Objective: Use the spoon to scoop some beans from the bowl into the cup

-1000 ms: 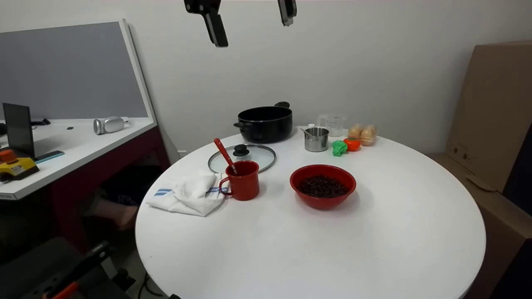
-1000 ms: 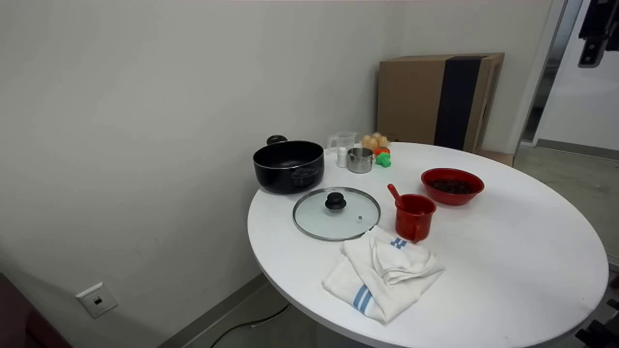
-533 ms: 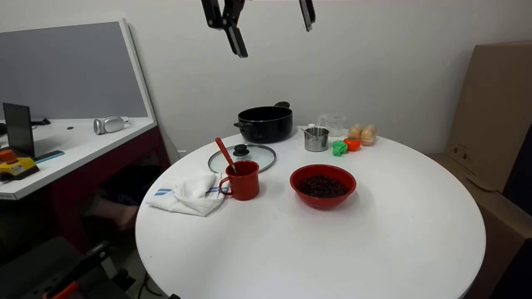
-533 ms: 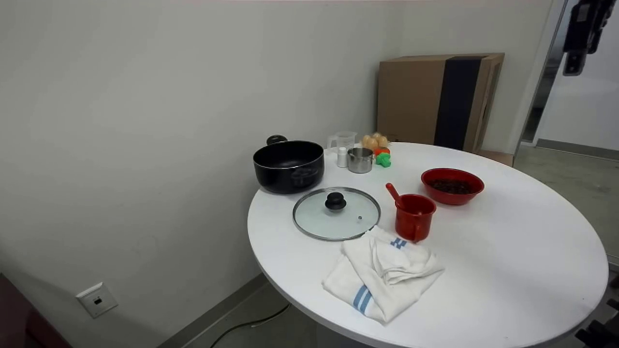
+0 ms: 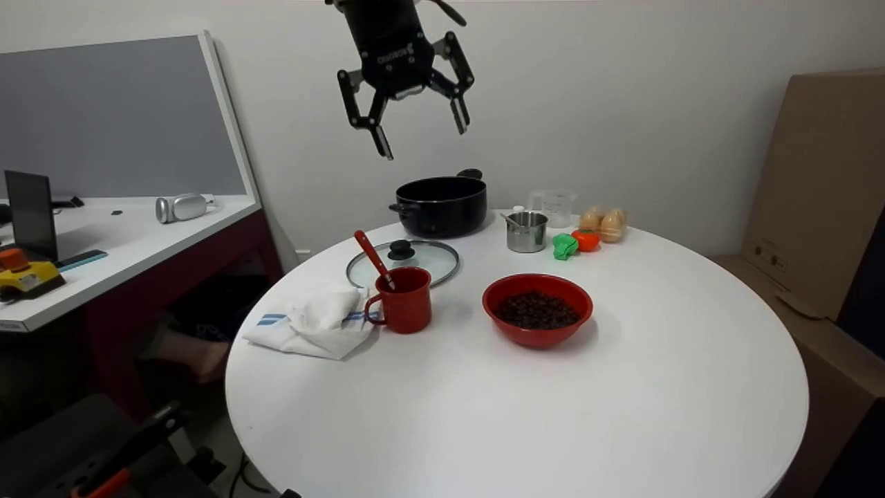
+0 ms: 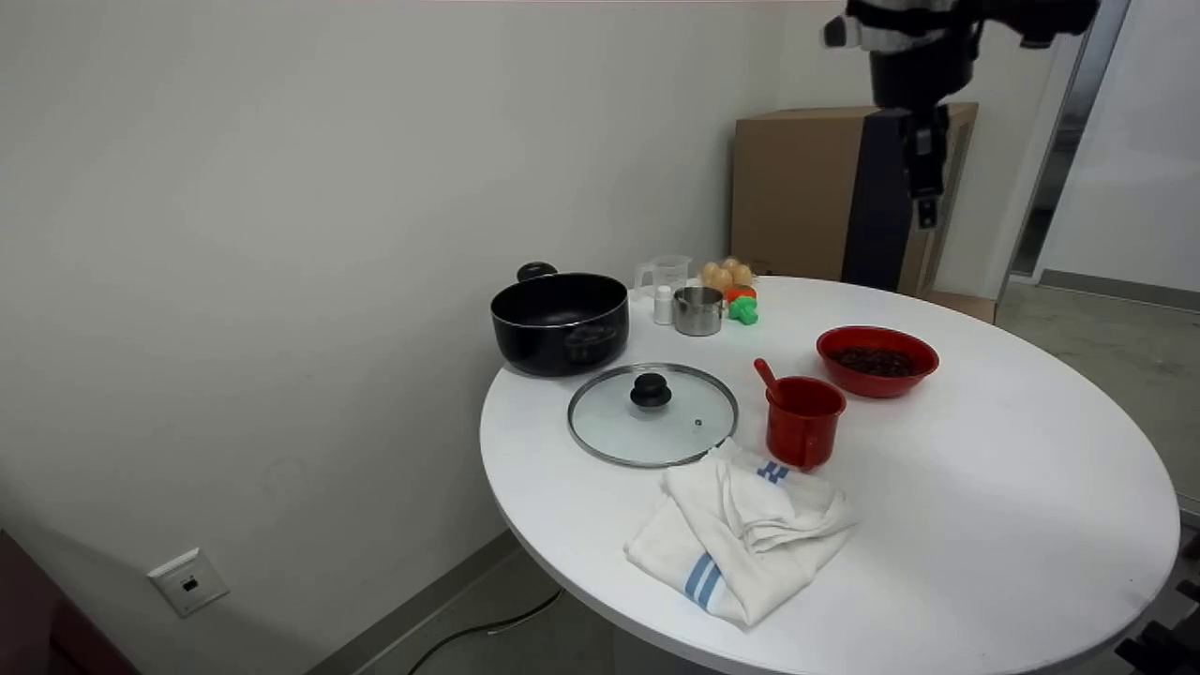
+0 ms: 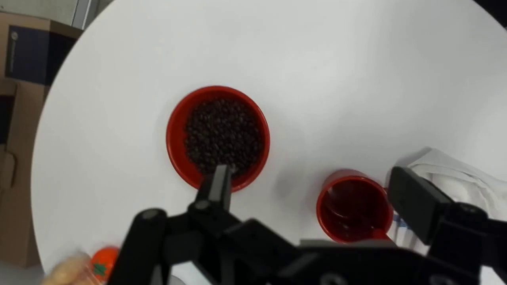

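In an exterior view: gripper [image 5: 426, 144] upper centre, fingers [image 5: 382, 142] spread; one mug [image 5: 411, 311], left of centre, holds one spoon [image 5: 373, 256] (tilted left); one bowl [image 5: 538, 338], right of centre, holds beans [image 5: 536, 311]. In an exterior view: one pot [image 6: 544, 352], centre. Wrist view: bowl near centre, mug lower right

Your round, shallow red bowl [image 5: 538, 338] and cylindrical red mug [image 5: 408, 310] look smooth and glossy; your small silvery cup [image 5: 527, 236] is shiny metal. The round, clear lid [image 6: 623, 428] is metal-rimmed glass, the white, blue-striped towel [image 6: 753, 544] creased cloth, the brown box [image 6: 797, 192] matt cardboard.
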{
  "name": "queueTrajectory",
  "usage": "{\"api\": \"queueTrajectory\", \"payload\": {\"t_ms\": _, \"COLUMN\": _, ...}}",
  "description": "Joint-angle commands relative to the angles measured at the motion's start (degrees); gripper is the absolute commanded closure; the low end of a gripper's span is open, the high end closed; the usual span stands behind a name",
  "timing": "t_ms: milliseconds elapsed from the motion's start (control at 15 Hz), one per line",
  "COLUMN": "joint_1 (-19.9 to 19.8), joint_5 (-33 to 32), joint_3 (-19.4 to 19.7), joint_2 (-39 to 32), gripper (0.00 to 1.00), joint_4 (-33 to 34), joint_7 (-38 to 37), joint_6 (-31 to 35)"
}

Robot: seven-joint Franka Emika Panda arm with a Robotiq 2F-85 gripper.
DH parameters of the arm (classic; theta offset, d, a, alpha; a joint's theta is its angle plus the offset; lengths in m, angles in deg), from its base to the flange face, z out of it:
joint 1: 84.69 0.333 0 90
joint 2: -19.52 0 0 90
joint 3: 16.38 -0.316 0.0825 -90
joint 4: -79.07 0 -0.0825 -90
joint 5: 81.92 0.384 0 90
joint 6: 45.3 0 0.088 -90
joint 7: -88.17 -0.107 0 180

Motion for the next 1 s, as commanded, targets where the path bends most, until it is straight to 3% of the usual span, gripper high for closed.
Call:
{"api": "queueTrajectory", "payload": {"t_ms": 0, "joint_1": 1.67, "joint_5": 0.62, "joint_3": -2.06, "joint_2": -5.64, "gripper": 0.00, "joint_4": 3.27, "joint_7": 7.55, "joint_6": 0.77}}
{"api": "queueTrajectory", "payload": {"t_ms": 933, "joint_1": 2.40, "joint_5": 3.87, "joint_3": -6.64, "joint_2": -9.59, "gripper": 0.00, "joint_4": -2.89, "joint_7": 43.20, "joint_6": 12.63}}
